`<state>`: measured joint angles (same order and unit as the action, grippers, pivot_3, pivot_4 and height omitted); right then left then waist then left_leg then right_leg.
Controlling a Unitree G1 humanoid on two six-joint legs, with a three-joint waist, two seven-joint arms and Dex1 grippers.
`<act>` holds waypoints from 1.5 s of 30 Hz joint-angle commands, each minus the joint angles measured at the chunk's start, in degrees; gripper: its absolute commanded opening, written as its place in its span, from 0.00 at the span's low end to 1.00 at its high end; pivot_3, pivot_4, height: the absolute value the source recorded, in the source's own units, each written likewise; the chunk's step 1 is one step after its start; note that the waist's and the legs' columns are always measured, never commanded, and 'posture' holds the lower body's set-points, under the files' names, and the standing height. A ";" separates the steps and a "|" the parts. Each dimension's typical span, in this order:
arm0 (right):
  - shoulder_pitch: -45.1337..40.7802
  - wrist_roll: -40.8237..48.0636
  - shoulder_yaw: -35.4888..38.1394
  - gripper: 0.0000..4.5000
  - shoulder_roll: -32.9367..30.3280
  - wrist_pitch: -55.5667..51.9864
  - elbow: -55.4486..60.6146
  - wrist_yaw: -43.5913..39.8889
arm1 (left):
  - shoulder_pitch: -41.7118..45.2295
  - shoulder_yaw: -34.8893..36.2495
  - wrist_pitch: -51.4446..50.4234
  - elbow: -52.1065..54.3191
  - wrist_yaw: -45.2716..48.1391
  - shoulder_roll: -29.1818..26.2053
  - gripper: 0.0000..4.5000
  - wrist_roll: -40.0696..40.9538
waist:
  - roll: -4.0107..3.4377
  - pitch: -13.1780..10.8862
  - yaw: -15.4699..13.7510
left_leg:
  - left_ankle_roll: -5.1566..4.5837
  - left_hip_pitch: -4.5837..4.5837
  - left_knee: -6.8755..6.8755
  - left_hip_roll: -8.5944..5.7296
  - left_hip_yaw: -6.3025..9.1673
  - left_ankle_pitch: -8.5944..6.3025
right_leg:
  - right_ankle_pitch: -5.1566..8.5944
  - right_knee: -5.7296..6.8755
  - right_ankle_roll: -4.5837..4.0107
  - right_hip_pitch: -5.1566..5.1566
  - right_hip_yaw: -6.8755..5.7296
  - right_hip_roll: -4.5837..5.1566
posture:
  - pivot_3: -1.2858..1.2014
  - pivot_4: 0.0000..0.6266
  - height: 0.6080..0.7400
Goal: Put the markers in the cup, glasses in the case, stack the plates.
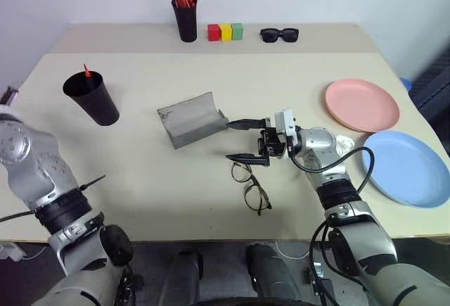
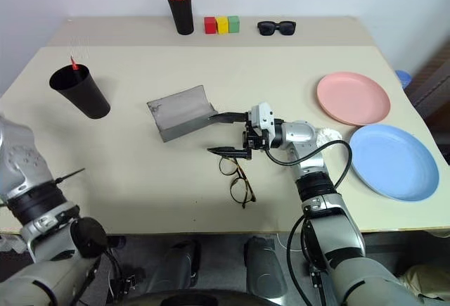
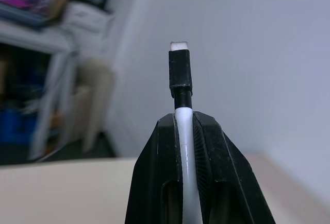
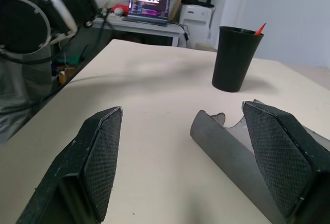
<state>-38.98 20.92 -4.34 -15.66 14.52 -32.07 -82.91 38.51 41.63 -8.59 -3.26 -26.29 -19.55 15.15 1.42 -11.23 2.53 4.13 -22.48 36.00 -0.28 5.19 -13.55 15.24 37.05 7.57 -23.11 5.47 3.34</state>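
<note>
Left wrist view shows our left end effector [image 3: 188, 131] clamped on the white marker [image 3: 181, 80], raised off the bench [image 1: 211, 109]. From the head camera, the cup [image 1: 93, 98] sits at ten o'clock with the red marker [image 1: 87, 70] inside. We should line the marker upright over the rim before releasing. Centre: the open case [image 1: 190, 119], then the glasses [image 1: 252, 185] at six o'clock. Our right end effector [image 1: 246, 141] hangs spread apart above them. Both plates [image 1: 362, 105] lie unstacked at three o'clock.
</note>
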 commanded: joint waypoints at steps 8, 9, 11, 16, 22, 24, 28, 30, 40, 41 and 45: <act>0.39 0.61 1.10 0.84 -0.77 -0.21 3.45 1.95 | 16.45 -15.18 21.17 -26.74 10.69 -7.01 0.00 -8.94 | 0.00 -0.01 0.05 | 0.04 -0.02 -0.06 -0.01 0.04 0.03 | 0.00 -0.02 0.00 -0.02 -0.04 0.00 | 0.52 0.24 1.00; 0.71 0.65 1.11 0.84 -0.99 -0.36 3.91 2.06 | 17.72 -15.82 22.22 -29.28 10.73 -7.11 0.00 -9.30 | -0.01 -0.01 0.10 | 0.04 -0.02 -0.06 -0.01 0.05 0.03 | 0.00 0.00 0.01 -0.04 -0.05 -0.01 | 0.52 0.24 1.00; 1.20 0.72 1.16 0.84 -1.34 -0.70 4.71 2.40 | 19.20 -17.08 24.13 -32.84 10.86 -7.47 0.00 -10.23 | -0.01 -0.02 0.18 | 0.04 -0.03 -0.06 -0.01 0.04 0.03 | 0.00 0.02 0.01 -0.07 -0.04 -0.01 | 0.52 0.24 1.00; 2.24 0.82 1.19 0.84 -2.05 -1.43 6.39 3.28 | 19.23 -20.38 26.73 -36.91 10.61 -8.57 0.00 -13.49 | -0.01 -0.02 0.15 | 0.03 -0.05 -0.08 0.00 0.04 0.03 | 0.00 0.03 0.01 -0.13 -0.04 0.00 | 0.52 0.24 1.00; 2.83 0.83 1.13 0.84 -2.37 -1.93 7.42 3.84 | 18.18 -22.35 27.96 -37.68 11.04 -8.84 0.00 -14.81 | -0.01 -0.02 0.02 | 0.04 -0.06 -0.06 0.00 0.04 0.03 | 0.00 0.04 0.01 -0.12 -0.04 0.00 | 0.52 0.24 1.00; 2.66 0.85 1.22 0.84 -2.39 -2.00 7.32 4.01 | 16.69 -22.22 27.68 -36.37 11.09 -9.04 0.00 -14.84 | -0.01 -0.02 0.02 | 0.03 -0.06 -0.06 0.00 0.04 0.03 | 0.00 0.04 0.01 -0.12 -0.04 0.00 | 0.52 0.24 1.00; 2.59 1.06 1.04 0.84 -1.93 -2.03 7.40 4.08 | 13.59 -22.32 26.74 -34.76 10.69 -9.22 0.00 -15.36 | -0.02 -0.02 0.21 | 0.03 -0.05 -0.09 0.00 0.04 0.03 | 0.00 0.08 0.01 -0.15 -0.04 0.00 | 0.52 0.24 1.00; 2.46 1.18 0.97 0.84 -1.70 -2.05 7.37 4.00 | 12.99 -22.51 26.41 -34.66 10.56 -9.20 0.00 -15.47 | -0.02 -0.02 0.07 | 0.03 -0.05 -0.08 0.00 0.05 0.03 | 0.00 0.09 0.01 -0.15 -0.04 0.00 | 0.52 0.24 1.00; -1.41 5.72 3.20 0.84 2.46 -6.52 9.55 7.77 | 12.36 -23.56 26.87 -38.91 9.99 -8.79 0.00 -16.03 | -0.02 -0.02 0.03 | 0.03 -0.07 -0.06 0.00 0.06 0.03 | 0.00 0.09 0.01 -0.15 -0.05 0.00 | 0.52 0.24 1.00; -1.54 6.15 3.30 0.84 2.69 -7.07 10.01 8.02 | 12.30 -23.62 26.88 -39.02 10.00 -8.73 0.00 -16.02 | -0.02 -0.02 0.02 | 0.03 -0.07 -0.07 0.00 0.06 0.03 | 0.00 0.09 0.01 -0.15 -0.05 0.00 | 0.52 0.24 1.00; -1.45 6.93 3.47 0.84 3.12 -8.27 11.24 8.48 | 12.15 -23.84 27.15 -39.70 9.98 -8.57 0.00 -16.10 | -0.02 -0.03 0.01 | 0.03 -0.07 -0.08 0.00 0.06 0.03 | 0.00 0.08 0.01 -0.15 -0.05 0.00 | 0.52 0.24 1.00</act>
<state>-39.57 26.39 -1.80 -12.80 6.42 -23.26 -74.63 50.37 18.05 17.23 -43.45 -16.17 -27.56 -0.48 1.39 -11.26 2.54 4.16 -22.55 35.93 -0.28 5.25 -13.52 15.24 37.14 7.58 -23.26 5.42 3.34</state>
